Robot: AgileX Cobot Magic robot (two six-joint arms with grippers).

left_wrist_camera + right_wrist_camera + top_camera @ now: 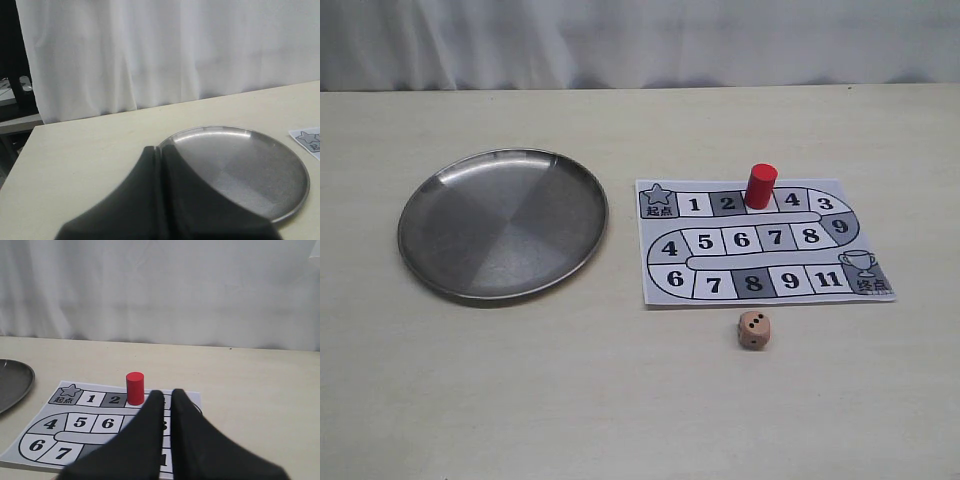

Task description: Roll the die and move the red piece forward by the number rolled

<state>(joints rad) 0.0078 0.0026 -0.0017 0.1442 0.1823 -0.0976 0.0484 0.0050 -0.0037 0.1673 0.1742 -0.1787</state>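
Observation:
The red piece (760, 185) stands upright on the paper board (670, 285), on the square between 2 and 4 in the top row. The die (753, 330) lies on the table just in front of the board's near edge, below square 8. Neither gripper shows in the exterior view. In the right wrist view my right gripper (167, 395) is shut but for a thin slit, holds nothing, and sits short of the red piece (135, 388); the die is hidden there. My left gripper (160, 150) is shut and empty raised well above the table.
A round steel plate (440, 260) lies left of the board, with nothing in it. A white curtain (640, 40) closes off the far table edge. A corner of the board (309, 140) shows in the left wrist view.

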